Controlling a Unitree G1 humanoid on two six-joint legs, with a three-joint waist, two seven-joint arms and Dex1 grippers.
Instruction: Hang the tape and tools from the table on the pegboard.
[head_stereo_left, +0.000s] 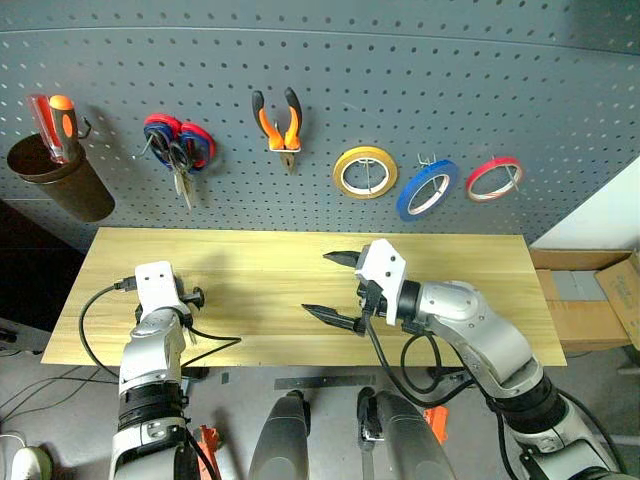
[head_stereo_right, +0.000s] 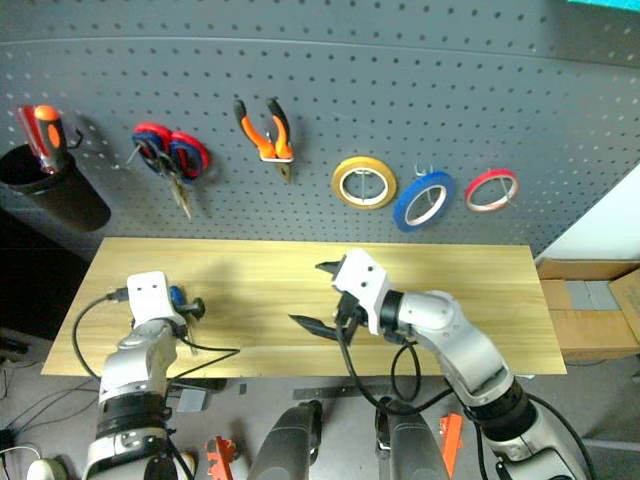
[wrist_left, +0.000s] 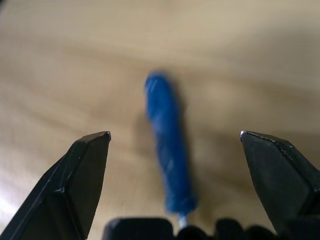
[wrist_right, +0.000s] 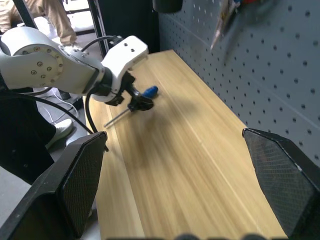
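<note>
1. On the light-wood surface, near its left end: blue-handled screwdriver, lying flat, shaft toward the front edge.
2. Just above that screwdriver: left hand, fingers spread wide, one black finger on either side of the blue handle, neither touching it. From the right wrist view, same hand low over the handle, metal shaft sticking out beside it.
3. Over the middle of the surface: right hand, also spread wide, nothing between its fingers, pointing toward the left hand but well apart from it and from the screwdriver.
4. On the dark grey pegboard, hanging from hooks:
   - blue tape, between a yellow tape roll and a red tape roll;
   - pliers with orange-and-black handles, jaws pointing down, left of the yellow roll;
   - red-and-blue-handled scissors, further left, with what looks like a darker pair hung over them; hard to tell apart.
5. At the far left of the pegboard: dark cup holding red and orange screwdrivers.
6. Beyond the right end of the surface, lower down: cardboard boxes.
7. Far back in the right wrist view: a person's legs in light trousers.
</note>
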